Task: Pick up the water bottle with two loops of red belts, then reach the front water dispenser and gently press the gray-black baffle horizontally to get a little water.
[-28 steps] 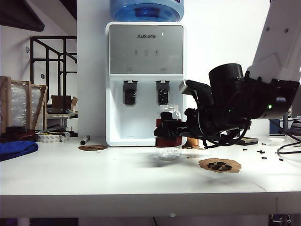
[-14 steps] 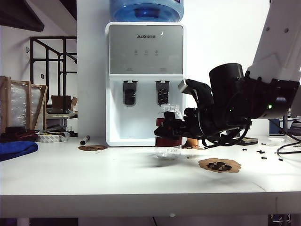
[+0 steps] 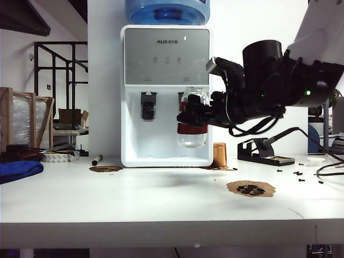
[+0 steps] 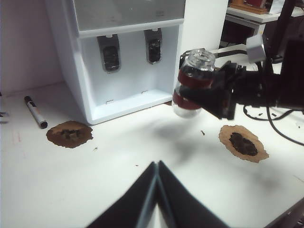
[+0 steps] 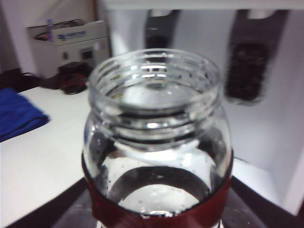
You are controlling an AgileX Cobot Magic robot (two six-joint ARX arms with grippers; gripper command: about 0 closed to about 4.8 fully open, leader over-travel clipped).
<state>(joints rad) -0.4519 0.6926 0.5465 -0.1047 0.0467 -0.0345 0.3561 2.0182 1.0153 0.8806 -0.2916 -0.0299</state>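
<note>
Gray-black baffle (image 3: 186,103) partly hidden behind water bottle (image 3: 192,131).

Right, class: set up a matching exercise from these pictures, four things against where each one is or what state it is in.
Things:
1. water bottle
2. left gripper
3. copper cylinder
4. blue cloth

Places or states:
A. lying at the table's left edge
B. held off the table by the right gripper
C. standing beside the water dispenser
D. shut, above bare table

Pairs: 1-B, 2-D, 3-C, 4-A

A workshop: soldering-iron stand (image 3: 266,151), loose screws (image 3: 297,174), wooden crate (image 3: 24,121).
</note>
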